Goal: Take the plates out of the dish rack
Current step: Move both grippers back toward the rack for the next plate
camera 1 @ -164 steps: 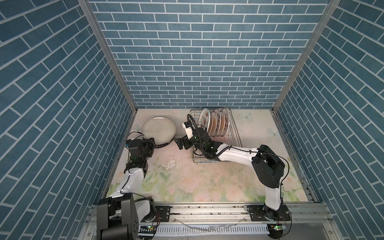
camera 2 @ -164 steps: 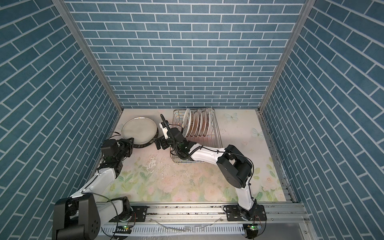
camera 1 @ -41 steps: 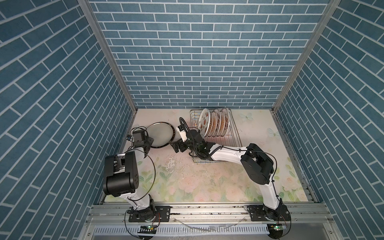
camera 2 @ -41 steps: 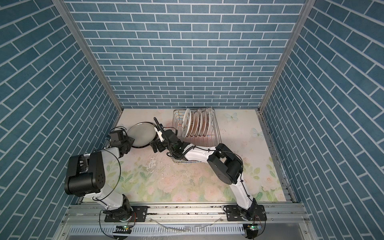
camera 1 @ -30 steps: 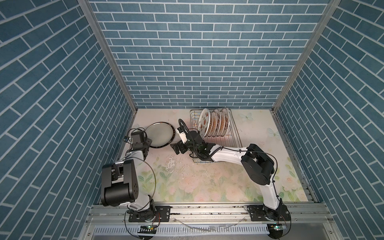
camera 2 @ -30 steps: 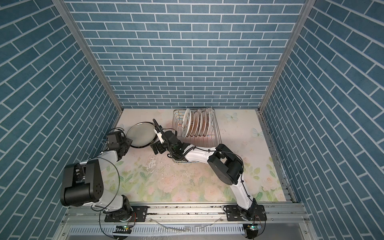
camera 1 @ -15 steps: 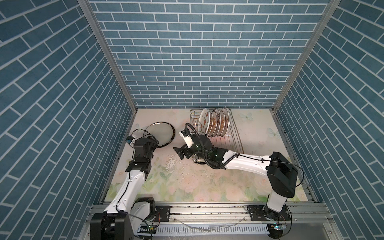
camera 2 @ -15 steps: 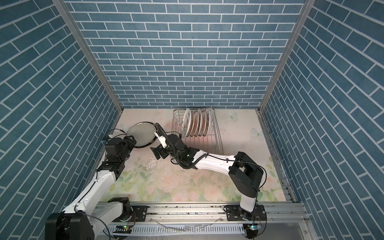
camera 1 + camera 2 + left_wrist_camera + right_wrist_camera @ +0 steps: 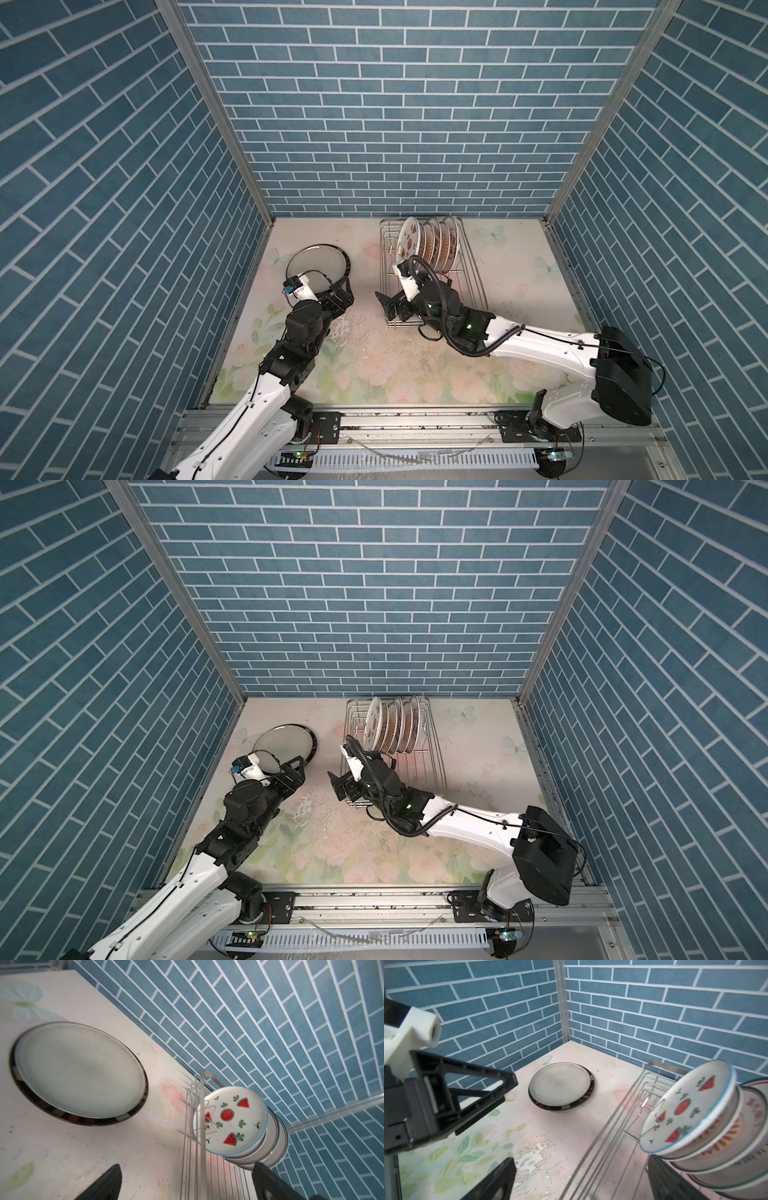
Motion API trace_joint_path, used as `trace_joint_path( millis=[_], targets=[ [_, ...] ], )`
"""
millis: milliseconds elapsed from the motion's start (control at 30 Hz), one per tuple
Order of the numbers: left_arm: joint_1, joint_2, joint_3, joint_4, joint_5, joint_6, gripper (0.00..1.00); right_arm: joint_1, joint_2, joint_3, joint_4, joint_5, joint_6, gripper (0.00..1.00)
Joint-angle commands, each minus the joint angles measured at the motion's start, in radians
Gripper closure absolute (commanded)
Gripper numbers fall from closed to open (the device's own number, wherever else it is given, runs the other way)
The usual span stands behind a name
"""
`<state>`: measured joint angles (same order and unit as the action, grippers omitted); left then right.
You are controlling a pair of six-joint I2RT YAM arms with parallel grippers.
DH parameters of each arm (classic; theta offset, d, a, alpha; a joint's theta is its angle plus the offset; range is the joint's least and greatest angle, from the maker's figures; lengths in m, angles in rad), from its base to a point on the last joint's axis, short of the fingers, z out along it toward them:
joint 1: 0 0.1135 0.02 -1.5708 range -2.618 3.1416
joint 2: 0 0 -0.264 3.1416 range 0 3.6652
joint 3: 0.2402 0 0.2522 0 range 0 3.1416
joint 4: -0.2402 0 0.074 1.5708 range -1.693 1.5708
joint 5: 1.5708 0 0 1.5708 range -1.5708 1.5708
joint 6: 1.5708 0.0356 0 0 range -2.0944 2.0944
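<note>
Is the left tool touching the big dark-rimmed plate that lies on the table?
Apart. In the left wrist view, bare table shows between the open left tool and the dark-rimmed plate. The right wrist view shows a gap too.

- floral-print tabletop [image 9: 415, 365], pale pink and green, worn patch [image 9: 353, 330] left of centre
- dark-rimmed plate [image 9: 318, 266] lying flat, far left
- dish rack [image 9: 471, 291] standing far centre, apart from that plate
</note>
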<state>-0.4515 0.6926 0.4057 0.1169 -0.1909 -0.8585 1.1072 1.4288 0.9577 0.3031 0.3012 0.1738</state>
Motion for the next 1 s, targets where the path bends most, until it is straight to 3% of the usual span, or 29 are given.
trace_joint_path(
  millis=[0, 167, 300, 400, 567, 667, 833, 967],
  targets=[
    [-0.070, -0.021, -0.013, 0.089, 0.005, 0.053, 0.00, -0.007, -0.104, -0.030, -0.087, 0.091, -0.020, 0.01],
    [-0.120, 0.011, -0.019, 0.230, 0.183, 0.087, 0.00, -0.012, -0.268, -0.134, -0.119, 0.083, -0.018, 0.01],
    [-0.171, 0.050, -0.015, 0.308, 0.212, 0.114, 0.00, -0.028, -0.355, -0.212, -0.071, 0.153, -0.004, 0.01],
    [-0.191, 0.099, -0.005, 0.388, 0.243, 0.115, 0.00, -0.040, -0.358, -0.192, -0.120, 0.206, 0.006, 0.01],
    [-0.248, 0.222, -0.009, 0.579, 0.310, 0.105, 0.00, -0.075, -0.314, -0.132, -0.172, 0.205, 0.062, 0.01],
    [-0.257, 0.272, -0.004, 0.602, 0.334, 0.111, 0.00, -0.109, -0.280, -0.126, -0.140, 0.181, 0.082, 0.01],
    [-0.257, 0.265, -0.009, 0.509, 0.232, 0.138, 0.00, -0.203, -0.193, -0.043, -0.178, 0.074, 0.126, 0.04],
    [-0.257, 0.265, -0.040, 0.534, 0.156, 0.130, 0.00, -0.222, -0.105, 0.065, -0.238, 0.096, 0.128, 0.09]
  ],
)
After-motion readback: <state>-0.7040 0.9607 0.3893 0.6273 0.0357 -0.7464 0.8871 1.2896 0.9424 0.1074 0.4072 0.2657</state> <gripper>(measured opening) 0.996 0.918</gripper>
